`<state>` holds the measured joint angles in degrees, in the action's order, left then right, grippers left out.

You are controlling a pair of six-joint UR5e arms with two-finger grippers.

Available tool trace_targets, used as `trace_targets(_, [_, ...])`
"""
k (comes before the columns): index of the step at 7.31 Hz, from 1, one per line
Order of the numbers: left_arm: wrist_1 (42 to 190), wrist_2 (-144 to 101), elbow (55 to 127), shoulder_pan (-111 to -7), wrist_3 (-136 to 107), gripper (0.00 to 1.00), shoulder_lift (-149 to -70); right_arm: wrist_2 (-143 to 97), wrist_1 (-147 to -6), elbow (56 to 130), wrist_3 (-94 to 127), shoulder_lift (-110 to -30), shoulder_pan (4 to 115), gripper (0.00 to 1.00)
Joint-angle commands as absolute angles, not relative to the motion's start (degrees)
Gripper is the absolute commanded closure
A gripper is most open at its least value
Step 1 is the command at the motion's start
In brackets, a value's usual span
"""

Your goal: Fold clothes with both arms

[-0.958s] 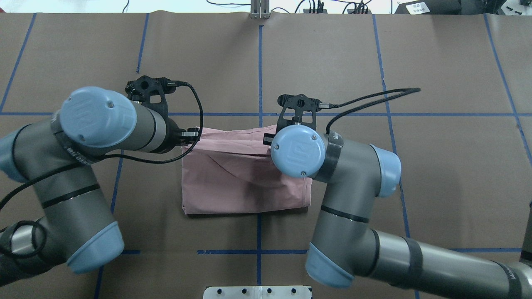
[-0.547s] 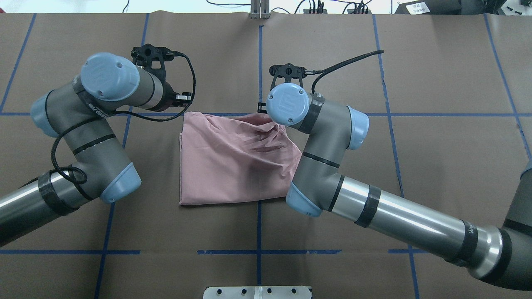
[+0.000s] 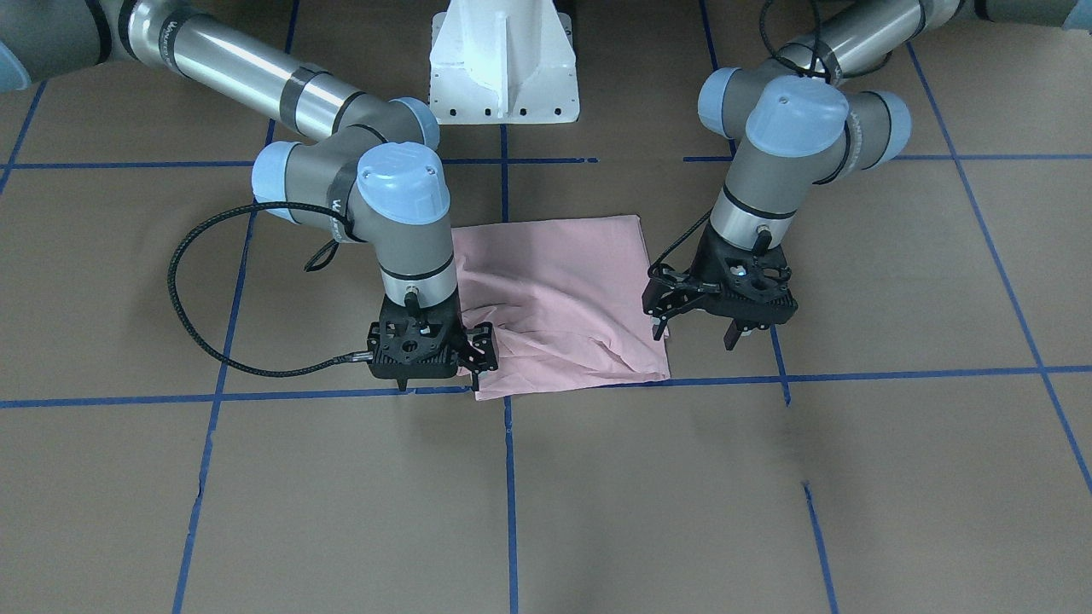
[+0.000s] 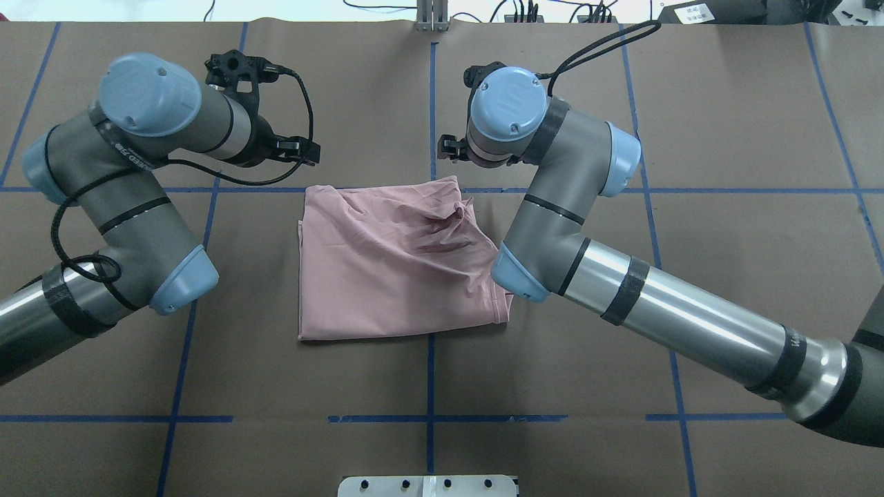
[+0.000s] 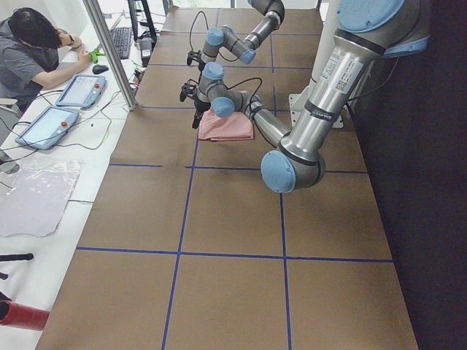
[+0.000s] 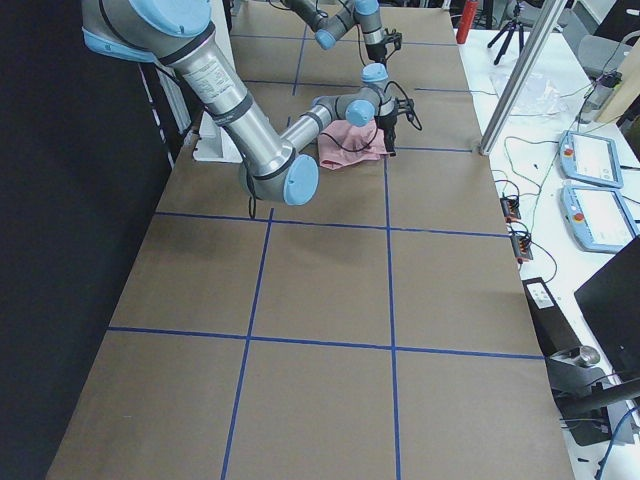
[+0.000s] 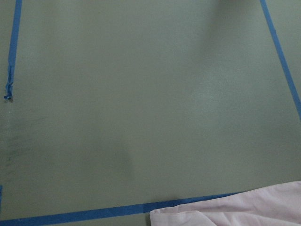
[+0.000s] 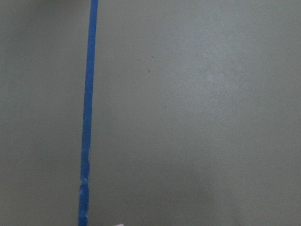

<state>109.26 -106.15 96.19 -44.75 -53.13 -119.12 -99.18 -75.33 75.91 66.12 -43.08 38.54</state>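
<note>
plenty of bare table (image 4: pixel 725 138) is seen beyond the t-shirt (image 4: pixel 394 269) on the operators' side, and wide strips are found on both flanks. the shirt's near right corner is covered from above by the right arm (image 4: pixel 545 228), so that way in is blocked. the left arm (image 4: pixel 131 228) is found near the left edge. the far edge is crowded by the left gripper (image 3: pixel 695 333) and right gripper (image 3: pixel 439 384), with a black cable (image 3: pixel 170 275) looped beside the latter.
</note>
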Motion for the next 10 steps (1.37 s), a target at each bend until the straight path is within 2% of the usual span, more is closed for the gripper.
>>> trace_targets(1, [102.1, -108.5, 106.2, -47.9, -43.3, 0.00, -113.5, -104.4, -75.5, 79.2, 60.2, -47.1, 42.7, 0.00])
trace_targets(3, [95.8, -112.2, 113.8, -55.2, -29.4, 0.00, -106.3, -112.7, -82.3, 93.1, 47.9, -58.0, 49.8, 0.00])
trace_targets(4, [95.6, -114.6, 114.5, -60.7, -20.6, 0.00, -102.2, -115.5, -87.8, 100.4, 39.1, -63.3, 53.8, 0.00])
trace_targets(5, [95.5, -117.3, 114.2, -67.3, -9.2, 0.00, -98.4, -117.7, -92.8, 104.4, 28.1, -67.9, 59.6, 0.00])
trace_targets(7, [95.6, -119.6, 111.5, -78.8, 9.0, 0.00, -91.9, -123.8, -95.1, 103.6, 5.2, -77.2, 73.3, 0.00])
trace_targets(8, [95.5, -123.0, 108.5, -84.6, 11.8, 0.00, -89.8, -123.7, -94.1, 101.9, -1.3, -84.3, 77.9, 0.00])
trace_targets(10, [96.3, -131.5, 99.1, -89.2, 12.6, 0.00, -85.6, -124.1, -93.7, 96.5, -3.6, -91.7, 83.4, 0.00])
